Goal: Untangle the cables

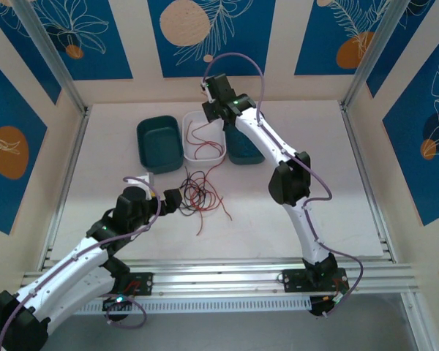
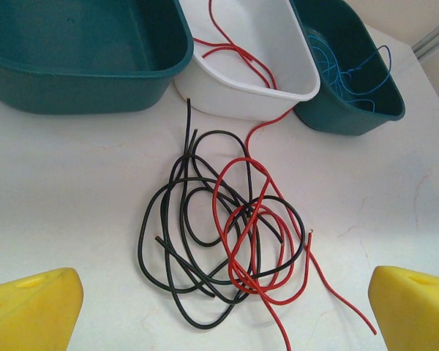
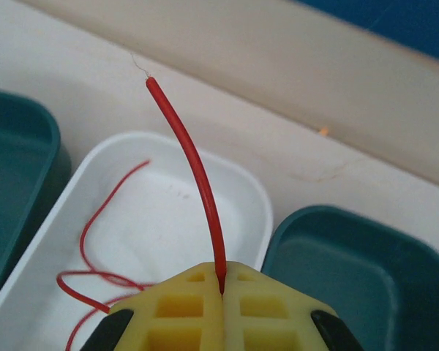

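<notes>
While pinched, red cable (image 3: 198,175) tip-outward.

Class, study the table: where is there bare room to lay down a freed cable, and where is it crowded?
Free: table right of the right arm; table left of the left teal bin, which is itself empty. Crowded: the black-and-red tangle before the white bin.

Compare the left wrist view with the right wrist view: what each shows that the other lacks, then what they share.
Left wrist adds: black cables and red cables tangled on the table, and blue cable in one teal bin. Right wrist adds: the right tool shut on a red cable end that stands up above the white bin. Shared: the white bin with red cable lying in it, flanked by teal bins.
</notes>
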Tool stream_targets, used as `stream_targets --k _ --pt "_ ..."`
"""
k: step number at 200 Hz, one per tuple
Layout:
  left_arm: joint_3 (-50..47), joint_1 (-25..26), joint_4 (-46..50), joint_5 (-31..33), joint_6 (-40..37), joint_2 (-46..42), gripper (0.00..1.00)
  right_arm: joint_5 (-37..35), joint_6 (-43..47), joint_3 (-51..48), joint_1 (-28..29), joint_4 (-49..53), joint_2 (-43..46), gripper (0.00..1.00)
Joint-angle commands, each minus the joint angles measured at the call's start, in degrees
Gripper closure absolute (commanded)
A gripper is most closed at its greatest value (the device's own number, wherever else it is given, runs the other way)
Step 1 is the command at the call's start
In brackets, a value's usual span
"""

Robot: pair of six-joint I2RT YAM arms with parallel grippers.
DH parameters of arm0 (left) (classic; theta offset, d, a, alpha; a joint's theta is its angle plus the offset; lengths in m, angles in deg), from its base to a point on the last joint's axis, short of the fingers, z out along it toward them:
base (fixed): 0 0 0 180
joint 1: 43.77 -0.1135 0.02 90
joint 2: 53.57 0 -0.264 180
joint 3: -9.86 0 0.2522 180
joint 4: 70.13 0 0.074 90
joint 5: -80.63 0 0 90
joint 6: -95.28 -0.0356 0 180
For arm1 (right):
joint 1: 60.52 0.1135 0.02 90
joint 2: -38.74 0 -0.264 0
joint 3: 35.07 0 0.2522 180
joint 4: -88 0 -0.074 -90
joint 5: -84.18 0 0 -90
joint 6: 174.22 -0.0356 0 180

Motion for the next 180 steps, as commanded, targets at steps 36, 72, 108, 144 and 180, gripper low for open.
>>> stream_targets --k 36,72,108,144,180 --pt "-0.2 -0.2 1.1 0.2 0.6 -0.1 0.00 8.2 -6.8 -6.3 0.2 3.9 -2.0 1.00" --pt "-0.2 -0.2 0.9 -0.2 0.6 0.0 0.00 8.2 -6.5 -7.7 0.7 4.6 -4.1 1.00" --pt "-0.2 -0.2 0.6 -0.2 0.7 0.2 0.00 6.5 -4.7 -7.7 1.3 5.2 -6.5 1.00" --pt "-0.4 -0.2 0.5 -0.4 0.9 0.3 0.00 6.2 -3.9 -7.5 1.4 5.5 -8.2 0.91" --pt "-0.2 -0.2 0.5 -0.5 0.9 0.4 0.00 5.2 -2.9 -5.6 1.5 6.4 -8.8 0.82"
